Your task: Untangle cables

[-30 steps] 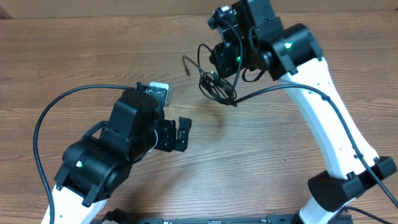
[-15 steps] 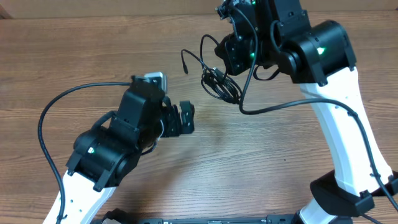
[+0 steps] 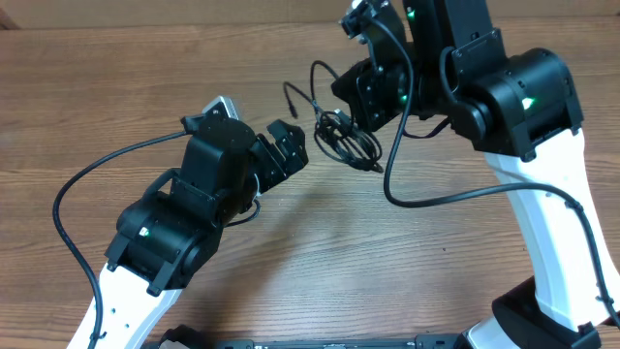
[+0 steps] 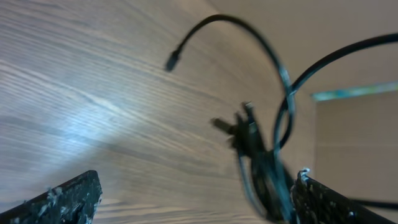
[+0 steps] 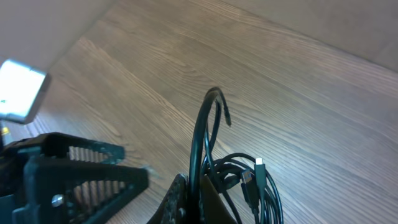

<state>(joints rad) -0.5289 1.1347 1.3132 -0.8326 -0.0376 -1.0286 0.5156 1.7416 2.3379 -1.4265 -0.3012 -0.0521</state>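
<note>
While your right gripper is pinched shut on the cables, the tangled black bundle hangs from it above the far middle of the wooden table. One loose end arches out to the left and ends in a small plug. Your left gripper has its jaws spread wide with nothing between them, just beside the bundle on its left. In its wrist view the cables sit blurred ahead, close to the finger at the right edge.
</note>
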